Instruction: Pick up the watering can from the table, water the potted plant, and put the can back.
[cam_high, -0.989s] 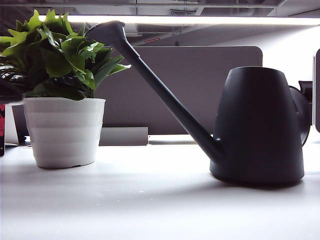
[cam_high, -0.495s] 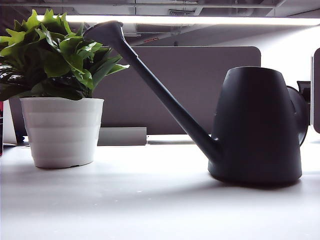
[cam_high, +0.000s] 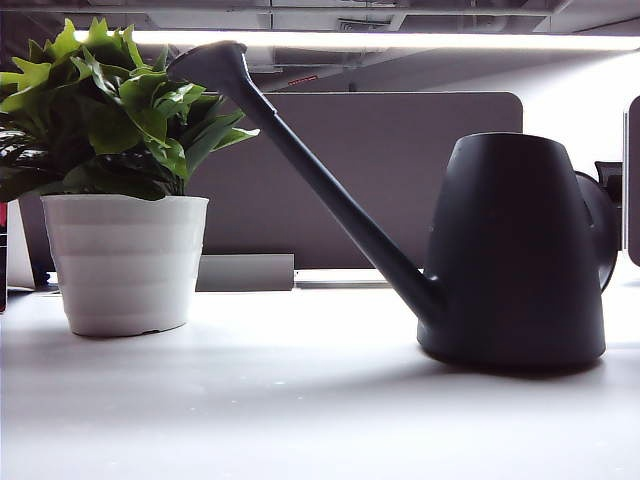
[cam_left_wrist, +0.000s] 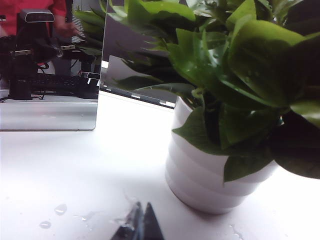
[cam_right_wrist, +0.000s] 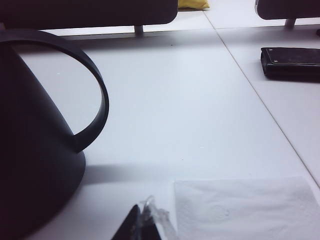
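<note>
Your one watering can (cam_high: 515, 250) stands on the table (cam_high: 300, 400) beside your right end effector (cam_right_wrist: 142, 222), closed, empty. Your left end effector (cam_left_wrist: 141, 225), closed, sits near the one potted plant (cam_left_wrist: 225, 125).

- Watering can (cam_high: 515, 250): dark grey, upright on the table (cam_high: 300, 400), right of centre. Tapered body, wider at base.
- Spout (cam_high: 310, 170): long, thin, rises at a slant toward the left; flared tip ends level with the upper leaves, just beside them.
- Loop handle (cam_high: 603, 230): partly visible behind the can's right edge.
- Potted plant (cam_high: 120, 180): left side, white ribbed pot, bushy green leaves. Pot stands well apart from the can's body.
- Grey partition panel (cam_high: 400, 170): upright behind both, rounded top corner.
- Bright light strip (cam_high: 400, 40) overhead.
- No gripper or fingers in this view.
</note>
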